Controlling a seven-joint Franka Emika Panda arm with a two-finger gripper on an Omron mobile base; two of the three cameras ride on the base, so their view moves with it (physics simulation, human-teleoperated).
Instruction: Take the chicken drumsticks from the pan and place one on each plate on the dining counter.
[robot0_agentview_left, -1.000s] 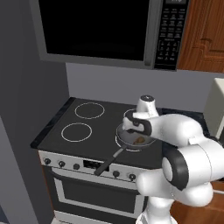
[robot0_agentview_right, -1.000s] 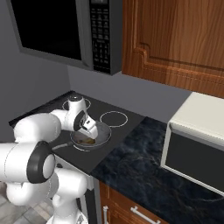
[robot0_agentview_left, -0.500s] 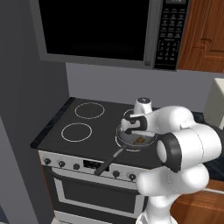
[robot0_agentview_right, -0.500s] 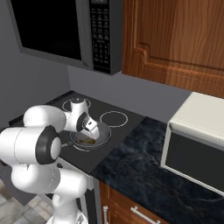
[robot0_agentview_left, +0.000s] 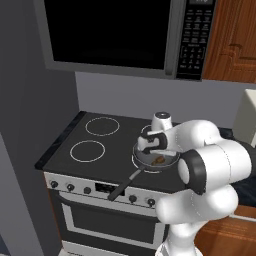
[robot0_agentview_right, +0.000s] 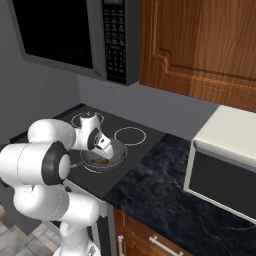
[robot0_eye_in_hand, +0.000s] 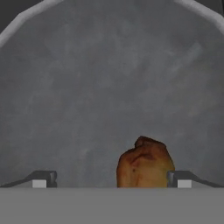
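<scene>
The grey pan (robot0_agentview_left: 169, 161) sits on the stove's front right burner, its dark handle (robot0_agentview_left: 123, 187) pointing toward the front edge. An orange-brown chicken drumstick (robot0_agentview_left: 160, 160) lies inside it. My gripper (robot0_agentview_left: 151, 153) hangs low inside the pan, open. In the hand view the drumstick (robot0_eye_in_hand: 145, 166) lies on the pan floor (robot0_eye_in_hand: 100, 87) between the two fingertips (robot0_eye_in_hand: 43, 178), close to the right one, and the gripper (robot0_eye_in_hand: 111, 179) holds nothing. From the right I see the pan (robot0_agentview_right: 114, 150), the drumstick (robot0_agentview_right: 100, 161) and the gripper (robot0_agentview_right: 101, 151). The plates and the dining counter are out of view.
The black stovetop (robot0_agentview_left: 90, 150) has two ringed burners on its left half. A microwave (robot0_agentview_left: 125, 35) hangs above it. A dark stone counter (robot0_agentview_right: 160, 195) runs to the right, bearing a white boxy appliance (robot0_agentview_right: 225, 160). Wood cabinets (robot0_agentview_right: 200, 45) hang above.
The hand has come down a little closer into the pan, and the elbow has swung away from the base cameras. The jaws stayed open and the pan has not moved.
</scene>
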